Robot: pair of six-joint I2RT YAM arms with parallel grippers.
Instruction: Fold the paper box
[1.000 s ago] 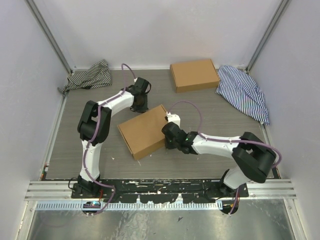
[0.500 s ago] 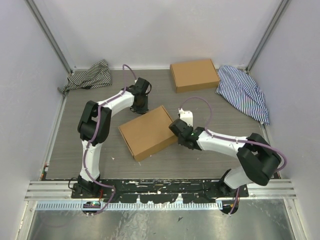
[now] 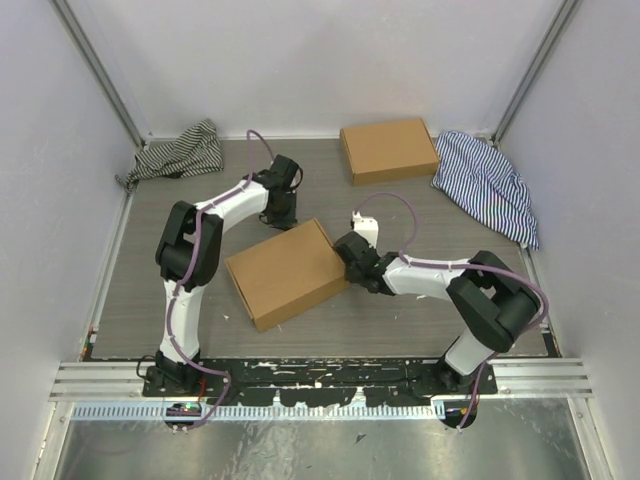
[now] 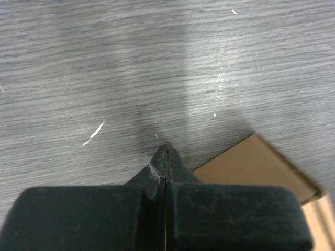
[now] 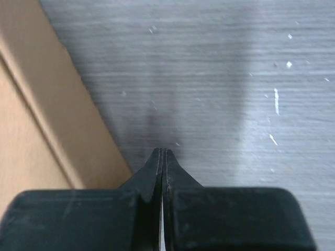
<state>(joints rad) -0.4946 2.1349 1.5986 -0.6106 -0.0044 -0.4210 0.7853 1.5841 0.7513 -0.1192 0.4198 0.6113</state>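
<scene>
You have two plain brown cardboard boxes on the grey wood-grain worktop [image 3: 400,225]. The paper box [image 3: 288,272], flat, rectangular and closed, lies mid-worktop between your arms. The second box [image 3: 389,150] sits near the far edge. Two crumpled striped cloths [image 3: 178,152] [image 3: 487,180] fill the far corners. The left pincer [image 4: 165,149] is closed on nothing beside the paper box's far corner. The right pincer [image 5: 161,152], also closed and empty, is just beside its right edge.

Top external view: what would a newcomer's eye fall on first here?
The closed brown paper box lies mid-table between both arms, the shut left fingers by its far corner and the shut right fingers by its right edge. A second box and two striped cloths lie at the back.
</scene>
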